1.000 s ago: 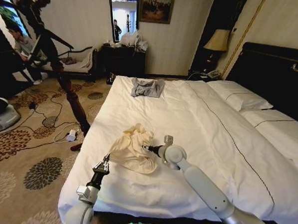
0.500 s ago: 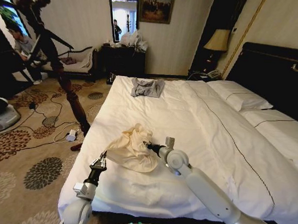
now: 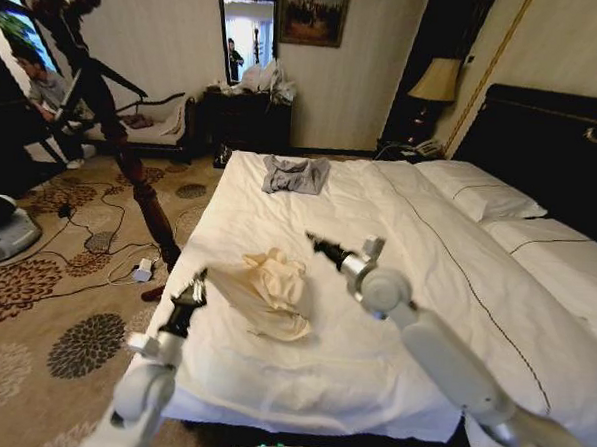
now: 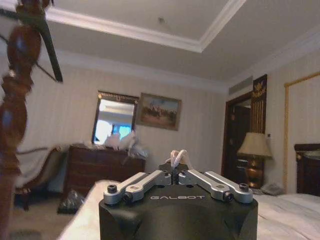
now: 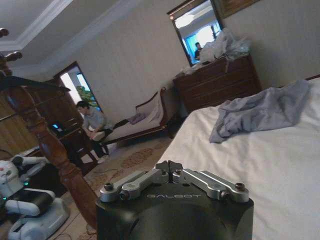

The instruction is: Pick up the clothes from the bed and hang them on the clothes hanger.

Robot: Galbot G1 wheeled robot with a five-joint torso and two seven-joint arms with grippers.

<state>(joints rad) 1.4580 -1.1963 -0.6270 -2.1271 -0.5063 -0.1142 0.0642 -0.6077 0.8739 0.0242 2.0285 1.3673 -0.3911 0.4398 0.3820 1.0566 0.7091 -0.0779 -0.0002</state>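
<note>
The clothes, one cream shirt [image 3: 271, 290], lie crumpled on the white bed [image 3: 415, 290] near its left edge. My right gripper [image 3: 315, 246] hangs above the sheet just past the shirt, apart from it, fingers shut on nothing. My left gripper [image 3: 195, 286] is at the bed's left edge beside the shirt, shut on a corner of it. In the left wrist view a cream fold of the shirt [image 4: 177, 156] peeks up beyond the gripper [image 4: 175, 172]. The clothes hanger [image 3: 114, 77] is a thin black bar up on the dark wooden stand [image 3: 140, 190] left of the bed.
A small grey garment [image 3: 294, 173] lies at the bed's far end. White pillows [image 3: 480, 193] rest by the black headboard [image 3: 553, 137]. Cables and a plug [image 3: 141, 270] litter the patterned carpet beside the stand. A dresser [image 3: 249, 116] stands at the far wall.
My right gripper has shut and risen up and away from the shirt; the shirt stays crumpled on the sheet. The left gripper has lifted a little.
</note>
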